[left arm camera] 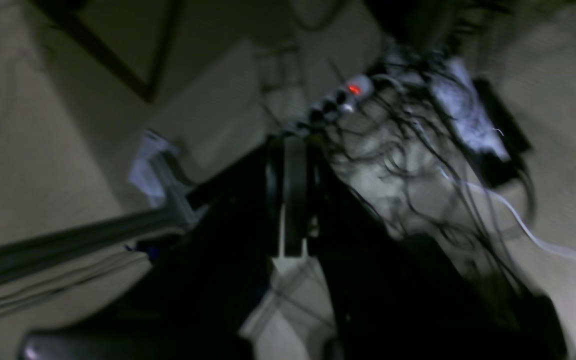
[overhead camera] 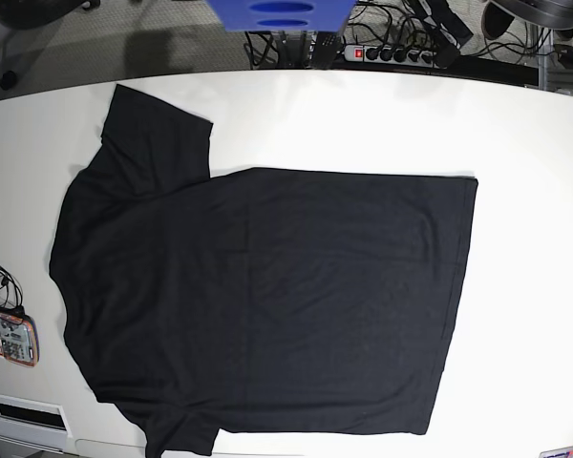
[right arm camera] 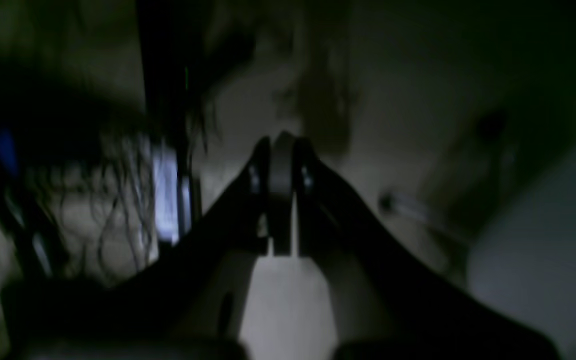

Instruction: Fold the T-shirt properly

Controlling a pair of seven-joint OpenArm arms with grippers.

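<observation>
Base view: T-shirt [overhead camera: 267, 296] flat on table [overhead camera: 525, 191]; left pincer [left arm camera: 288, 200] & right pincer [right arm camera: 280, 195] pressed together, empty.

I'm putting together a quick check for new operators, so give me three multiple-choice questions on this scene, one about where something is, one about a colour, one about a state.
1. Where do the T-shirt's sleeves lie in the base view?
A. On the left side
B. On the right side
C. Hanging off the near edge

2. What colour is the T-shirt?
A. White
B. Black
C. Red

3. How does the T-shirt lie on the table?
A. Folded in half
B. Rolled into a bundle
C. Spread flat, unfolded

Answers:
1. A: on the T-shirt both sleeves stick out at the left, and the straight hem is at the right.
2. B: the cloth is plain black against the white table.
3. C: the whole outline shows in one flat layer, with no fold made.
</observation>
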